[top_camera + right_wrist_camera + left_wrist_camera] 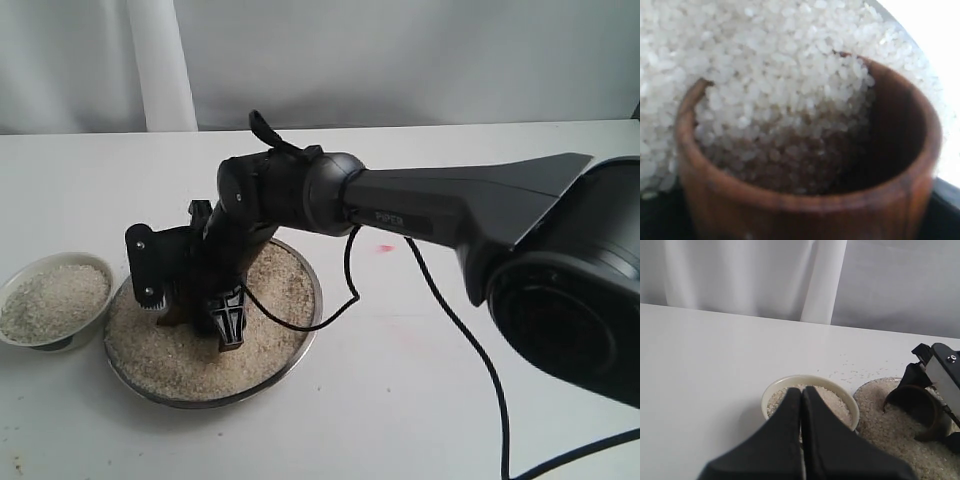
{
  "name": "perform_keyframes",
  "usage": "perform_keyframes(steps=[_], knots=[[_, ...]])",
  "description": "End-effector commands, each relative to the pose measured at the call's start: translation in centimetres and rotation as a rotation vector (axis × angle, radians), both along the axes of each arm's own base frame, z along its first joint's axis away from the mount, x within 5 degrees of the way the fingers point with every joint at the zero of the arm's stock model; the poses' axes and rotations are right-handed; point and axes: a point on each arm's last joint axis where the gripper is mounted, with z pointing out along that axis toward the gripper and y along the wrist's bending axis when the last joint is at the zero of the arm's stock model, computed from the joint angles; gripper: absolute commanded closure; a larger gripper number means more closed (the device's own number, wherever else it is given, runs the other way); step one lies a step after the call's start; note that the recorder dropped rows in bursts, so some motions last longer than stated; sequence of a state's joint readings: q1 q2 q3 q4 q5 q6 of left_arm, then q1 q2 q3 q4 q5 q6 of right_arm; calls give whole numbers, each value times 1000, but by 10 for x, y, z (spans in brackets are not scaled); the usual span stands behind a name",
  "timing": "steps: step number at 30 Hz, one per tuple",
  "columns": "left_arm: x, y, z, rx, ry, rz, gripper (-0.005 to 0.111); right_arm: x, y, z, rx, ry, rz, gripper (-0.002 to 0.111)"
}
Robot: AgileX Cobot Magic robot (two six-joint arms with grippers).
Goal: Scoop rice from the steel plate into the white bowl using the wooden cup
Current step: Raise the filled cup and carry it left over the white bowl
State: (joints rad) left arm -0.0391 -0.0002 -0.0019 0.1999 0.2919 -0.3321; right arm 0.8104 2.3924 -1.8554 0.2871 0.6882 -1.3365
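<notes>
The steel plate (304, 338) holds a broad bed of rice (272, 290). My right gripper (186, 298) is down in the plate, shut on the wooden cup (815, 215). The cup (915, 407) lies tipped with its mouth pushed into the rice (765, 75), and grains are piled partway inside it. The white bowl (18, 278) stands just left of the plate, heaped with rice (55, 298). My left gripper (801, 391) hovers well away from the bowl (775, 389), shut with nothing between its fingers. The left arm does not show in the exterior view.
The right arm's dark body (560, 270) spans the right half of the exterior view, and its black cable (350, 290) loops over the plate's rim. Stray grains (855, 372) lie on the white table behind the bowl. A white curtain closes the back.
</notes>
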Motion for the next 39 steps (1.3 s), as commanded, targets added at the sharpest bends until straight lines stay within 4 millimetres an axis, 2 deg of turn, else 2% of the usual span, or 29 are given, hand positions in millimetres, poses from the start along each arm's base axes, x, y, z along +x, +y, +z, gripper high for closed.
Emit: perform_keyframes(steps=[1,6,10,17,27,31,39], knots=[[0,0,0,-5,-5,-2,107,1,-10,-14,16,139,-40,108],[0,0,0,-5,-5,-2,107,10,-18,-13,50,170,-75,108],[0,0,0,-5,-5,-2,107,12,-17,-2,122,184,-64,108],[0,0,0,-5,-5,-2,107,19,-22,51,263,132,-73,108],[0,0,0,-5,-5,-2,107,13,-24,115,432,79,-97,108],[0,0,0,-5,-5,-2,107,11,-21,125,513,125,-122,108],[0,0,0,-5,-5,-2,107,14,-18,129,578,124,-181,108]])
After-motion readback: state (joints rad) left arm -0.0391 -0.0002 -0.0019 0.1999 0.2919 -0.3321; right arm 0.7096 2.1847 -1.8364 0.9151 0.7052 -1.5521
